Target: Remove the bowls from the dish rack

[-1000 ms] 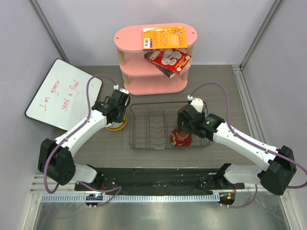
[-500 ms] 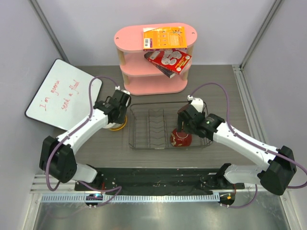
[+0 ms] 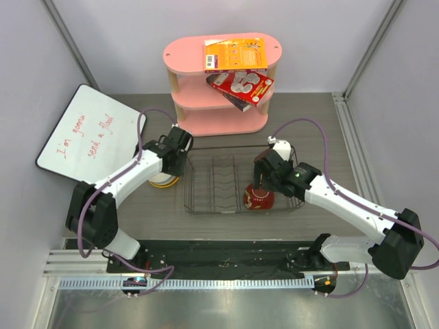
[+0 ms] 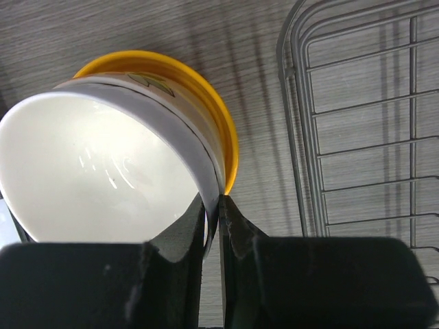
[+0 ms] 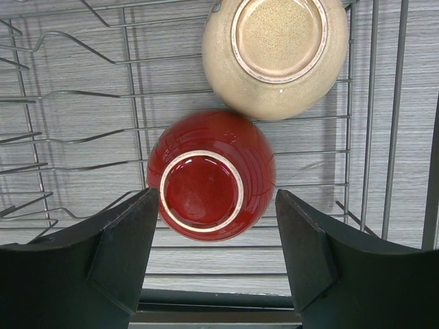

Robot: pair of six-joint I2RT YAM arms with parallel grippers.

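The grey wire dish rack (image 3: 212,181) sits mid-table. A dark red bowl (image 5: 211,175) lies upside down in its right end, with a beige bowl (image 5: 276,53) upside down just beyond it. My right gripper (image 5: 216,240) is open, its fingers above the red bowl (image 3: 258,199) and apart from it. My left gripper (image 4: 212,205) is shut on the rim of a white bowl (image 4: 103,178), which sits in a yellow-orange bowl (image 4: 199,103) on the table left of the rack (image 4: 357,116). In the top view the stacked bowls (image 3: 164,179) show under the left gripper (image 3: 175,161).
A pink three-tier shelf (image 3: 221,86) with boxes stands behind the rack. A whiteboard (image 3: 90,133) with red writing lies at the far left. Grey walls close both sides.
My left arm has shifted a little to the right and back, over the stacked bowls. The right arm and the red bowl have not moved.
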